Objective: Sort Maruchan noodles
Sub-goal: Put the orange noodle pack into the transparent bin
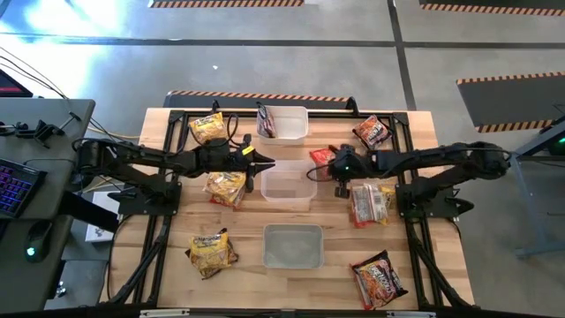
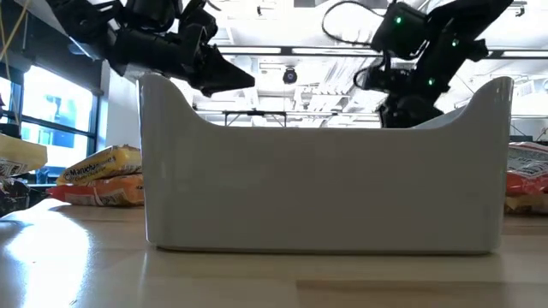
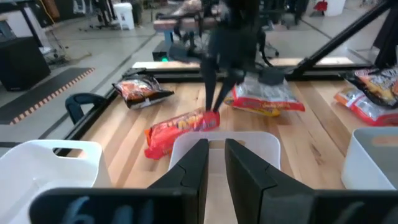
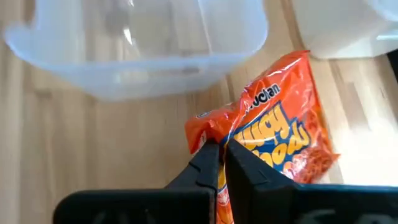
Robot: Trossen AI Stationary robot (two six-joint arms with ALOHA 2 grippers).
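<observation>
Three clear tubs stand in a row down the middle of the table: the far tub, the middle tub and the near tub. The right gripper is down just to the right of the middle tub, its fingers pinched on the edge of a red noodle packet that lies beside the tub's wall; whether the packet is off the wood is hard to judge. The left gripper hangs over the left rim of the middle tub with its fingers nearly together and nothing between them. Yellow packets lie on the left side: one at the far corner, one beside the middle tub and a pile nearer the front. On the right are a dark packet by the far edge, a red and yellow pair on the near side of the right gripper and another dark packet at the near corner.
</observation>
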